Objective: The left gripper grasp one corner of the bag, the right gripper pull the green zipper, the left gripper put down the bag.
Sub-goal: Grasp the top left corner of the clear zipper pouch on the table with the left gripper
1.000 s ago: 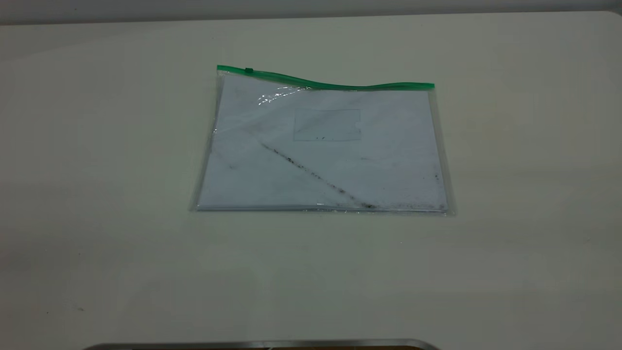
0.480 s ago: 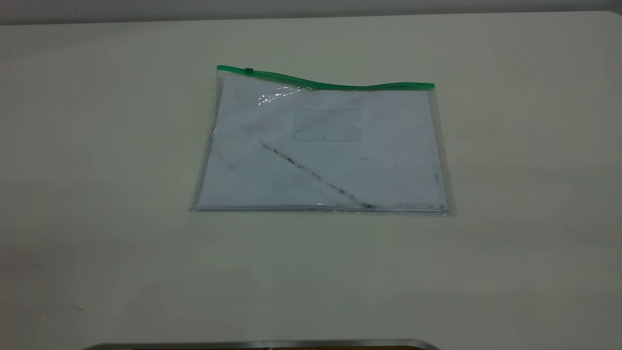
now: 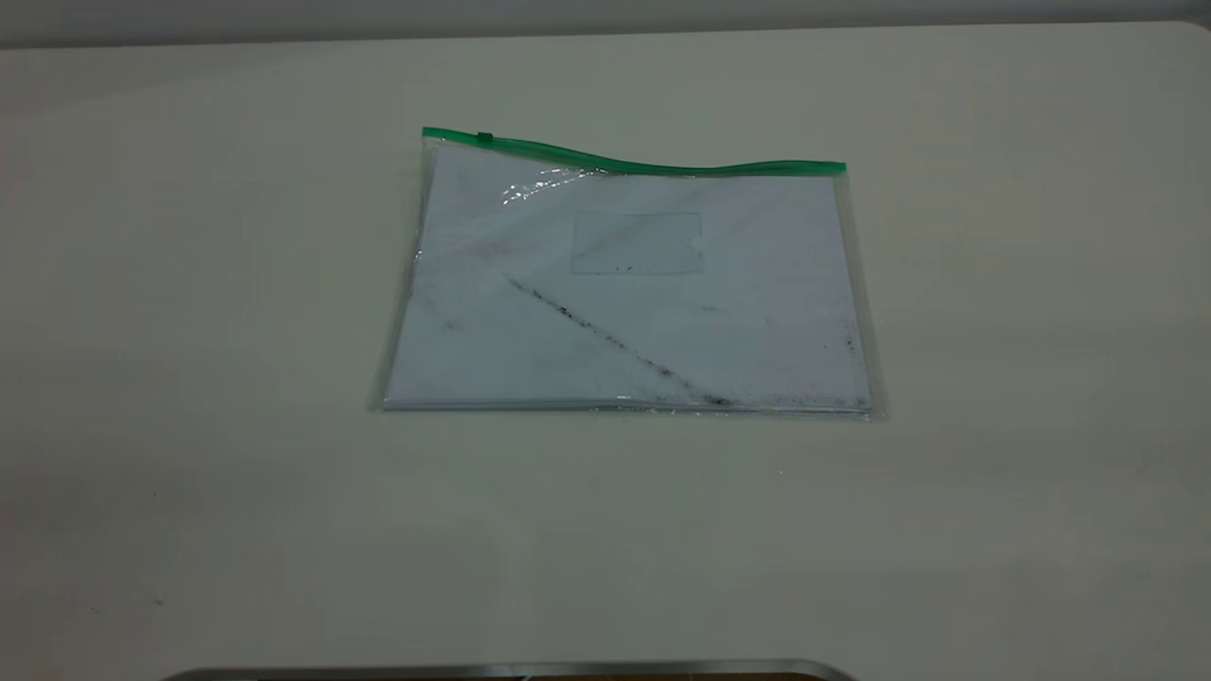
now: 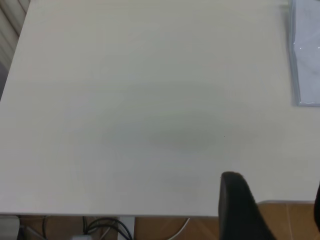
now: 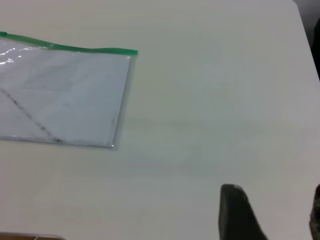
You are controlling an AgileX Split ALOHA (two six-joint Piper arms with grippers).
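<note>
The bag [image 3: 624, 293] lies flat in the middle of the table, clear plastic over white paper with a dark diagonal smudge and a small card pocket. The green zipper [image 3: 653, 165] runs along its far edge, with the slider tab [image 3: 485, 138] near the far left corner. Neither arm shows in the exterior view. The left gripper [image 4: 272, 200] is open and empty over the table's edge, far from the bag's edge [image 4: 305, 55]. The right gripper [image 5: 272, 210] is open and empty over bare table, well away from the bag [image 5: 60, 95] and its zipper [image 5: 95, 49].
The white table [image 3: 189, 378] is bare around the bag. A metal rim [image 3: 511, 670] shows at the near edge. Cables [image 4: 100, 227] and brown floor lie beyond the table's edge in the left wrist view.
</note>
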